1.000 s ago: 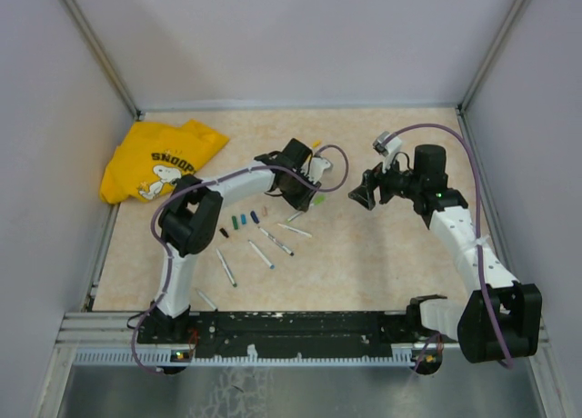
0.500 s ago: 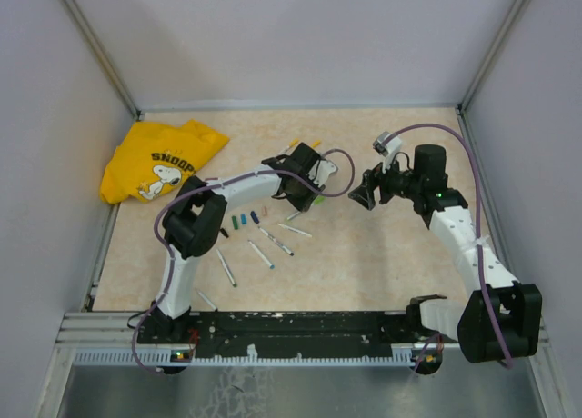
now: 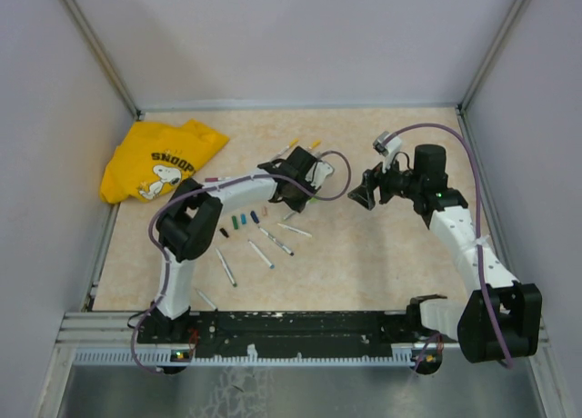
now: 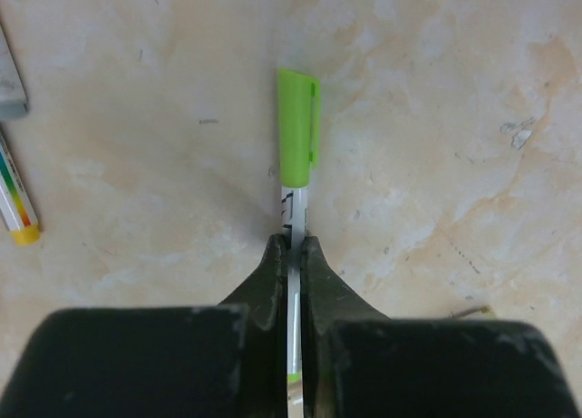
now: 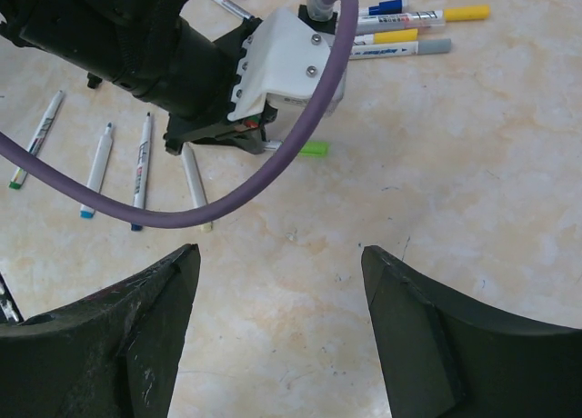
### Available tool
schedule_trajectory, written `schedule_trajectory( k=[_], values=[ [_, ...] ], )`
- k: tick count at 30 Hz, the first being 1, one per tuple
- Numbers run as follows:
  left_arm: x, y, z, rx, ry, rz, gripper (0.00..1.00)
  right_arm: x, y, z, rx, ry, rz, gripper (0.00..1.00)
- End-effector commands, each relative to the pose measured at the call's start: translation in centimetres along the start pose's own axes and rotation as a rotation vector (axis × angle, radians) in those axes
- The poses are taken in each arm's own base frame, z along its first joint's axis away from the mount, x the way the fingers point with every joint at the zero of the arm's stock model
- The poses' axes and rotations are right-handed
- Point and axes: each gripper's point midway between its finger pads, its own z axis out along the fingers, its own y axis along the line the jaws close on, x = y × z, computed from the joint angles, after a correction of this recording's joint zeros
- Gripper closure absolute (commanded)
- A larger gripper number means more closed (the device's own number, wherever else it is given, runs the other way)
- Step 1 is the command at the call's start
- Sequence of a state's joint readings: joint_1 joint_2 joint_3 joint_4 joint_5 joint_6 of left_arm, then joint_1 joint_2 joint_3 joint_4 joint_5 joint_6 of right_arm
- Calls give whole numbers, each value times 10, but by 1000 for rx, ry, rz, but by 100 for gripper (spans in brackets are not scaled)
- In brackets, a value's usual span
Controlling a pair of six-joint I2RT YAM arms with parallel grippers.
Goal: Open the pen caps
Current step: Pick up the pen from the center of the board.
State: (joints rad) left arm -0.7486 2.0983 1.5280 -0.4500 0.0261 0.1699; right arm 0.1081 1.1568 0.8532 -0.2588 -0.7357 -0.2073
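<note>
My left gripper (image 4: 291, 247) is shut on the grey-white barrel of a pen that lies on the table. Its light green pen cap (image 4: 297, 127) sticks out just past the fingertips, still on the barrel. The right wrist view shows the same green cap (image 5: 314, 149) beside the left gripper (image 5: 257, 144). My right gripper (image 5: 277, 254) hangs open over bare table, to the right of the left gripper (image 3: 305, 193). Loose black (image 3: 224, 232), green (image 3: 235, 223) and blue (image 3: 255, 217) pen caps lie in a row on the left.
Several uncapped pens (image 3: 261, 253) lie fanned in front of the loose caps. Capped pens with yellow (image 5: 466, 13), blue (image 5: 389, 7) and grey (image 5: 435, 47) caps lie behind the left wrist. A yellow Snoopy shirt (image 3: 159, 159) sits at the back left. A purple cable (image 5: 273, 177) loops off the left wrist.
The left gripper has turned and shut on the barrel of the green-capped pen. The right arm has not moved.
</note>
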Motion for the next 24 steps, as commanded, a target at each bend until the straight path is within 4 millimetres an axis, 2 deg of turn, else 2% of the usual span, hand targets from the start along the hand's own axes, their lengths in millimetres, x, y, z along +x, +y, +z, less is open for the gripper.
schedule_trajectory(
  k=[1,4,9,13,17,20,21,24],
  values=[
    [-6,9,-23,-9,-73,-51,100,-31,3,-8,-9,-80,-57,28],
    [-19,7,-45,36,-186,-87,100,-32,6,-8,-21,-85,-59,28],
    [-27,-4,-77,115,-327,-135,100,-32,14,-7,-63,-99,-52,28],
    [-24,-14,-102,155,-432,-179,100,-33,26,-6,-137,-125,-31,28],
    [-21,-28,-136,229,-600,-241,100,-32,38,-4,-209,-145,-6,29],
    [-15,-39,-163,285,-745,-291,100,-30,49,-1,-256,-150,-5,30],
    [-6,-43,-166,305,-773,-311,100,-28,53,1,-270,-147,-8,30],
    [-3,-51,-190,354,-903,-340,100,-25,65,6,-313,-141,-21,30]
  ],
)
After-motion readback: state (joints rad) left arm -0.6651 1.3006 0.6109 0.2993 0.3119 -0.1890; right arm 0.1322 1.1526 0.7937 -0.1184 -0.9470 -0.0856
